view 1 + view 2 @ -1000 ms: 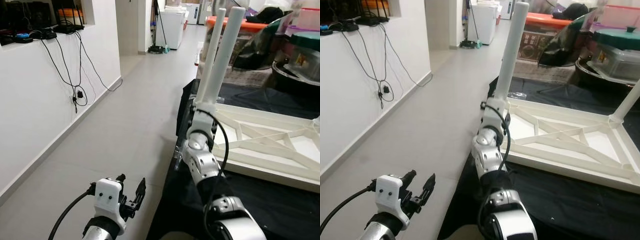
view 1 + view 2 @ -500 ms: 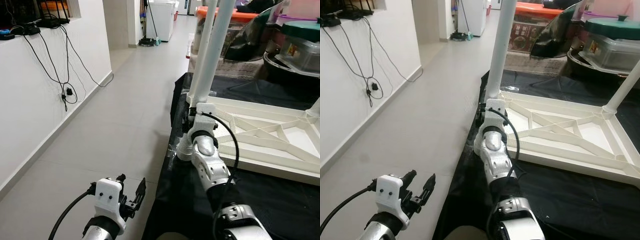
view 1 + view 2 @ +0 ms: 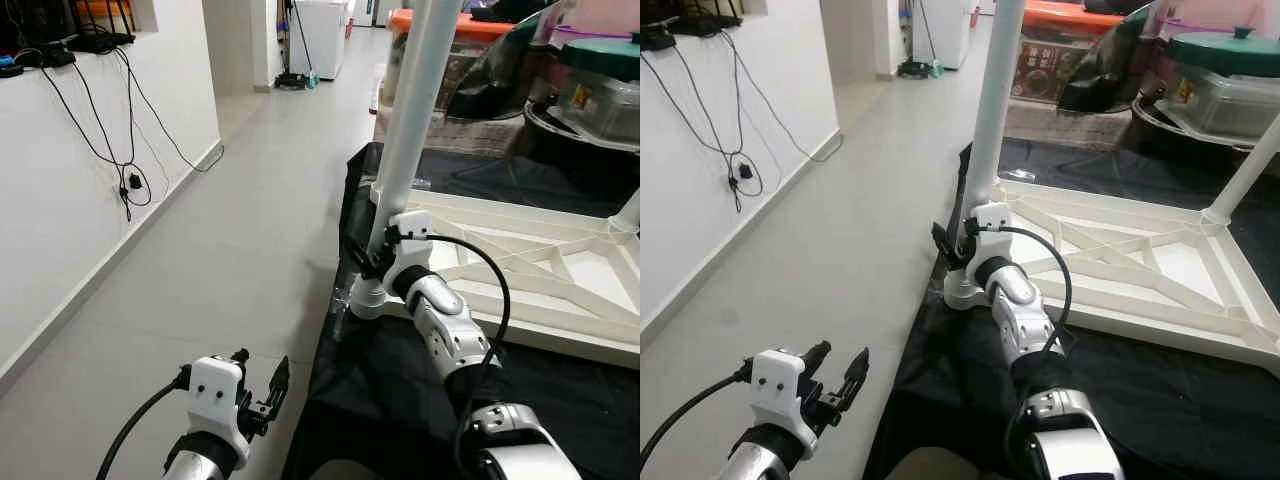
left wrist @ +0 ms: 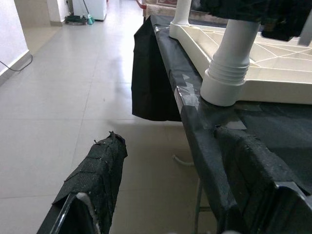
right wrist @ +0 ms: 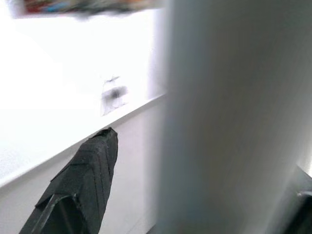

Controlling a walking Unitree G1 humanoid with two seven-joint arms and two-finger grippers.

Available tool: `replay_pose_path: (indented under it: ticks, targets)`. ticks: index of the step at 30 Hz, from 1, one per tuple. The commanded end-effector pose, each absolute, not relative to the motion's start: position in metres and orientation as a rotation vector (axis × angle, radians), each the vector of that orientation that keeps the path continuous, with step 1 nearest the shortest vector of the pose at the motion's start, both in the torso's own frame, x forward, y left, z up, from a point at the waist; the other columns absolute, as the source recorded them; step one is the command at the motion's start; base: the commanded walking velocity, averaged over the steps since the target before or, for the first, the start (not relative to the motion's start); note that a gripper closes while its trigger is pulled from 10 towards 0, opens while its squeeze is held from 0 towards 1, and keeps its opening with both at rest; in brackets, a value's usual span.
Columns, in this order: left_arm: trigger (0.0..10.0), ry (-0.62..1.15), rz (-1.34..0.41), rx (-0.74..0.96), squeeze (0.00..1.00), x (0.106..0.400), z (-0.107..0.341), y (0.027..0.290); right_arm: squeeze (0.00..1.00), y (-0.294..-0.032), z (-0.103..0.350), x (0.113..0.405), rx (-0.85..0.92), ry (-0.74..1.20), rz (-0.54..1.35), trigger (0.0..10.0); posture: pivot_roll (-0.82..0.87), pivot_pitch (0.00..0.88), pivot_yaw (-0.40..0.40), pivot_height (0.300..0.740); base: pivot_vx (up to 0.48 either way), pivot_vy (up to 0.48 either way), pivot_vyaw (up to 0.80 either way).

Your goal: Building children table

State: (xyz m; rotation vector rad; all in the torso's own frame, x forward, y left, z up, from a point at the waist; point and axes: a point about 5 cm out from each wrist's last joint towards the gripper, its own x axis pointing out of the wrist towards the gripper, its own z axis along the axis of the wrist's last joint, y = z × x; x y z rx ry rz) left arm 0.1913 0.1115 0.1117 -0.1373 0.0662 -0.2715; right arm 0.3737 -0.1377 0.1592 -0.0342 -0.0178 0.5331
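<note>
The right gripper has moved and turned at the leg [image 3: 410,120] compared with a second ago, staying at about the same height. Now the leg's stood nearly upright, and its ribbed end [image 4: 226,80] is planted at the near left corner of the upside-down frame [image 3: 560,270], touching it, on the black cloth [image 3: 400,400]. Some of the shift is down to the head camera moving, but the right arm has clearly moved too.

The right gripper [image 3: 372,258] is open round the leg just above that ribbed end. The left gripper [image 3: 270,395] is hung low over the floor beside the table, fingers [image 4: 95,178] spread, nothing in it.

What it probably means: the leg is lined up with its corner and is about ready to be pushed or twisted home. Whether it's actually seated in a socket can't be told from here.

Count so far:
- legs: three made out, one stood at the near left corner between the right gripper's open fingers, one stood at the far right corner [image 3: 1245,170], one at the far left corner [image 4: 181,10]
- frame: one
- grippers: two, only the right one in use
</note>
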Motion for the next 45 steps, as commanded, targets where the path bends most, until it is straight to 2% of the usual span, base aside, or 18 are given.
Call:
replay_pose_path:
  ticks: [1,2,3,11,13,15,17,26,30,31,32,33,34,43,45]
  targets:
    - [10.0,0.083,-0.269,-0.122,0.00,0.191,0.107,0.112,0.00,-0.133,0.163,0.374,-0.023,-0.031,0.635,10.0,0.05,0.000,-0.031,0.740,0.000,0.000,0.00]
    - [10.0,0.083,-0.269,-0.122,0.00,0.191,0.107,0.112,0.00,-0.133,0.163,0.374,-0.023,-0.031,0.635,10.0,0.05,0.000,-0.031,0.740,0.000,0.000,0.00]
    - [10.0,0.083,-0.272,-0.122,0.00,0.191,0.107,0.111,0.00,-0.132,0.167,0.376,-0.011,0.015,0.778,10.0,0.05,0.000,-0.032,0.740,0.000,0.000,0.00]
    - [10.0,0.080,-0.275,-0.121,0.00,0.192,0.108,0.110,0.00,-0.124,0.175,0.378,-0.023,0.085,1.002,10.0,0.06,0.000,-0.033,0.740,0.000,0.000,0.00]
    - [10.0,0.080,-0.275,-0.121,0.00,0.192,0.108,0.110,0.00,-0.124,0.175,0.378,-0.023,0.085,1.002,10.0,0.06,0.000,-0.033,0.740,0.000,0.000,0.00]
    - [10.0,0.079,-0.278,-0.121,0.00,0.192,0.108,0.109,0.00,-0.116,0.177,0.377,-0.031,0.115,1.114,10.0,0.06,0.000,-0.033,0.740,0.000,0.000,0.00]
    - [10.0,0.079,-0.278,-0.121,0.00,0.192,0.108,0.109,0.00,-0.116,0.177,0.377,-0.031,0.115,1.114,10.0,0.06,0.000,-0.033,0.740,0.000,0.000,0.00]
    - [10.0,0.069,-0.285,-0.129,0.00,0.193,0.111,0.105,0.00,-0.104,0.174,0.369,-0.068,0.219,1.361,10.0,0.04,0.000,-0.056,0.740,0.000,0.000,0.00]
    - [10.0,0.071,-0.291,-0.131,0.00,0.191,0.111,0.103,0.00,-0.101,0.173,0.368,-0.083,0.220,1.373,10.0,0.03,0.000,-0.042,0.740,0.000,0.000,0.00]
    - [10.0,0.076,-0.296,-0.130,0.00,0.190,0.110,0.103,0.00,-0.099,0.174,0.369,-0.089,0.222,1.375,8.6,0.03,0.002,-0.040,0.740,0.000,0.000,0.00]
    - [10.0,0.076,-0.296,-0.130,0.00,0.190,0.110,0.103,0.00,-0.099,0.174,0.369,-0.089,0.222,1.375,8.6,0.03,0.002,-0.040,0.740,0.000,0.000,0.00]
    - [10.0,0.077,-0.296,-0.129,0.00,0.191,0.110,0.103,0.00,-0.098,0.174,0.369,-0.096,0.222,1.376,4.0,0.03,0.002,-0.040,0.740,0.000,0.000,0.00]
    - [10.0,0.079,-0.295,-0.128,0.00,0.190,0.110,0.104,0.00,-0.097,0.174,0.369,-0.101,0.217,1.370,0.0,0.03,0.002,-0.036,0.740,0.000,0.000,0.00]
    - [10.0,0.082,-0.287,-0.125,0.00,0.190,0.109,0.106,0.00,-0.095,0.173,0.371,-0.105,0.195,1.323,0.0,0.03,0.000,-0.039,0.740,0.000,0.000,0.00]
    - [10.0,0.085,-0.285,-0.124,0.00,0.190,0.108,0.107,0.00,-0.099,0.168,0.372,-0.113,0.160,1.250,0.0,0.03,0.000,-0.028,0.740,0.000,0.000,0.00]
